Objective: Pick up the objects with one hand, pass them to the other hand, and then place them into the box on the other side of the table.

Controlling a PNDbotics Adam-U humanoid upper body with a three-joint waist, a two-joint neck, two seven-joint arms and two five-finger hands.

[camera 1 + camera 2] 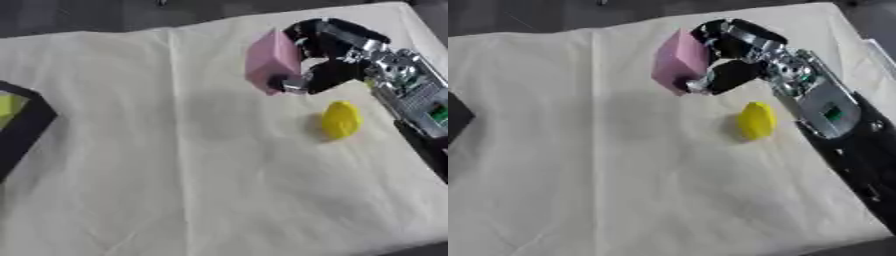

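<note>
Right hand (pixel 328 55) grips pink block (pixel 271 61), raised at the table's far right.
Fingers curl over its top, thumb beneath, pinching it for handover; yellow object (pixel 341 120) waits nearby; box (pixel 22 125) sits far left.

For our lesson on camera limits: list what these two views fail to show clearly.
- Black box: cut by the left edge in both views; its contents show only as a yellow patch.
- Left robot hand: in neither view.
- Pink block: its right side is hidden by the right robot hand curled round it.
- Yellow object: too blurred to identify.
</note>
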